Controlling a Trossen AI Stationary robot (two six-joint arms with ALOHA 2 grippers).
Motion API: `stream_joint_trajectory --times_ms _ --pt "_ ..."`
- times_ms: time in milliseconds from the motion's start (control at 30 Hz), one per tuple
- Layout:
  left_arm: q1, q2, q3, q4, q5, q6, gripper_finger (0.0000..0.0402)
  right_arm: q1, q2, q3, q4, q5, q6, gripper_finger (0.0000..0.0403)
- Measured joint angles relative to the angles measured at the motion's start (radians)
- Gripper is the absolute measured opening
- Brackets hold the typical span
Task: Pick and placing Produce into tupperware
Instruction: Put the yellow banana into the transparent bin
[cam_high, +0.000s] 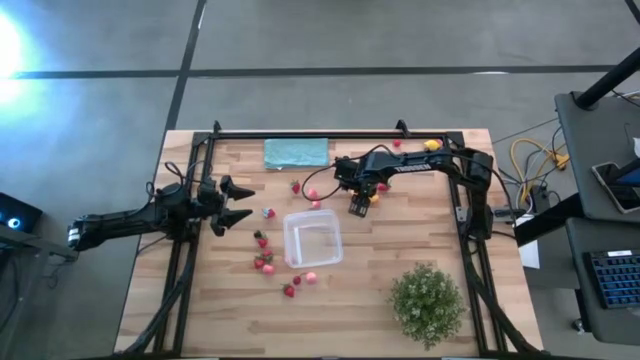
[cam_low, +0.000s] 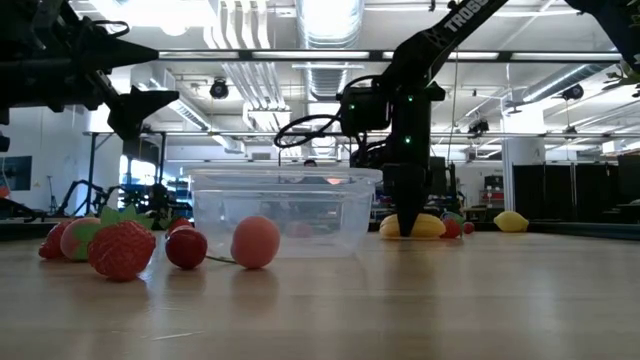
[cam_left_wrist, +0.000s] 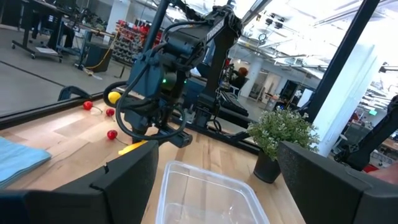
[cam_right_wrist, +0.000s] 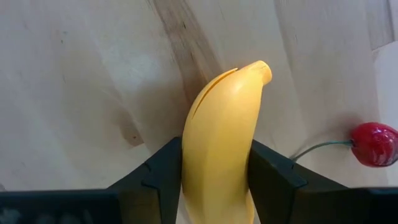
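My right gripper (cam_high: 359, 207) points down at the table's middle, shut on a yellow banana (cam_right_wrist: 221, 124) that lies on the wood just right of the clear square tupperware (cam_high: 312, 240). Red and pink strawberries (cam_high: 264, 262) lie scattered left of the tupperware, and others (cam_high: 304, 190) lie beyond it. A red cherry (cam_right_wrist: 373, 144) lies close to the banana. A yellow lemon (cam_high: 432, 145) sits by the far rail. My left gripper (cam_high: 236, 206) hovers open at the table's left, aimed level toward the tupperware (cam_left_wrist: 208, 193). My right gripper pinches the banana's two long sides (cam_right_wrist: 194, 155) between its two fingers (cam_right_wrist: 158, 171), some way back from the banana's visible tip (cam_right_wrist: 258, 70). The fingers come from above, pointing down, and lie across the banana. The banana lies on the table (cam_low: 425, 228).
A folded teal cloth (cam_high: 296, 152) lies at the far edge. A bushy green plant (cam_high: 428, 300) stands at the near right. Black frame rails (cam_high: 330, 133) run along the table's far and side edges. Bare wood shows between the tupperware and the plant.
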Motion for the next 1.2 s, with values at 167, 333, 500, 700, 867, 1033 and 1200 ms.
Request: stream_joint_trajectory --times_ms 167,333,500,700,867,1033,1200 --pt "0.000 -0.001 0.000 0.000 0.000 0.000 0.0314 0.000 -0.019 0.000 0.001 -0.060 0.000 0.0148" --pt "0.000 0.000 0.000 0.000 0.000 0.000 0.0314 0.000 -0.055 0.009 0.009 -0.140 0.014 0.0148" --pt "0.000 -0.001 0.000 0.000 0.000 0.000 0.0314 0.000 -0.077 0.044 0.008 -0.233 0.027 0.0148" --pt "0.000 0.000 0.000 0.000 0.000 0.000 0.0314 0.005 -0.082 0.109 0.003 -0.273 0.057 0.0148" --pt "0.000 0.000 0.000 0.000 0.000 0.000 0.0314 0.014 -0.084 0.179 -0.033 -0.282 0.072 0.0148" --pt "0.000 -0.001 0.000 0.000 0.000 0.000 0.0314 0.054 -0.084 0.243 -0.052 -0.282 0.072 0.0148" --pt "0.000 -0.001 0.000 0.000 0.000 0.000 0.0314 0.116 -0.085 0.293 -0.042 -0.287 0.063 0.0148"
